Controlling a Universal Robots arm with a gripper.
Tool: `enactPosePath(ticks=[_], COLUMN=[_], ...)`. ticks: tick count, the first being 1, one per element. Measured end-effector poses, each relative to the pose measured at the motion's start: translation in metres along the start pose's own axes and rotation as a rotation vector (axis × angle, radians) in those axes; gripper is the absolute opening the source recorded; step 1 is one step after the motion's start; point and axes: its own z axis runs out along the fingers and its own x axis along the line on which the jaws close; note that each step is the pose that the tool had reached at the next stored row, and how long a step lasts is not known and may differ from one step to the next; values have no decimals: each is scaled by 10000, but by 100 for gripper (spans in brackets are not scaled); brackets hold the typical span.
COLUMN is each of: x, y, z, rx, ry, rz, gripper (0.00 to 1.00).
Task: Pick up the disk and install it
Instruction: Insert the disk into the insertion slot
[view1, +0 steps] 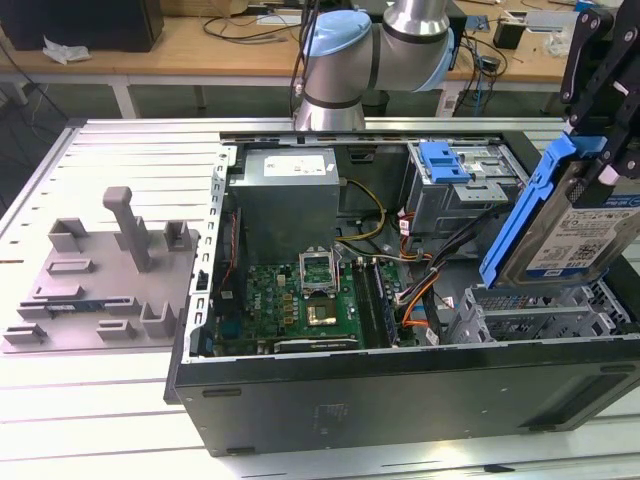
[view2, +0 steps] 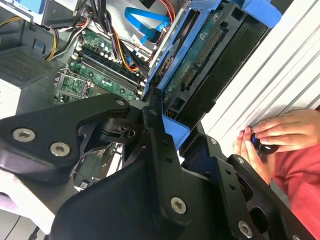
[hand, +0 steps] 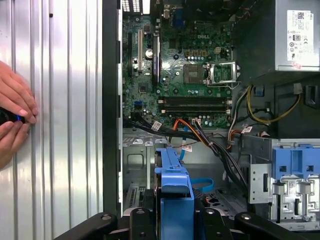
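Note:
The disk, a silver drive with a white-and-blue label in a blue bracket, hangs tilted above the open computer case, at the exterior view's right. My gripper is opening on it from above, its black fingers at the bracket. In the second wrist view the disk's green circuit side runs away from the gripper. The first wrist view shows the disk edge-on between the fingers. A grey metal drive bay lies directly under the disk.
Inside the case are the motherboard, power supply, loose cables and a blue latch on a grey cage. A grey fixture with posts stands at the exterior view's left. A person's hands rest on the slatted table.

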Motion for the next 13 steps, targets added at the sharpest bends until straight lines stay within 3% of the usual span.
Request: enactPosePath(ticks=[9,13], x=[2,17], y=[0,-1], z=[47,110], rx=[0,0], ry=[0,0], rz=[0,15], gripper=[36,36])
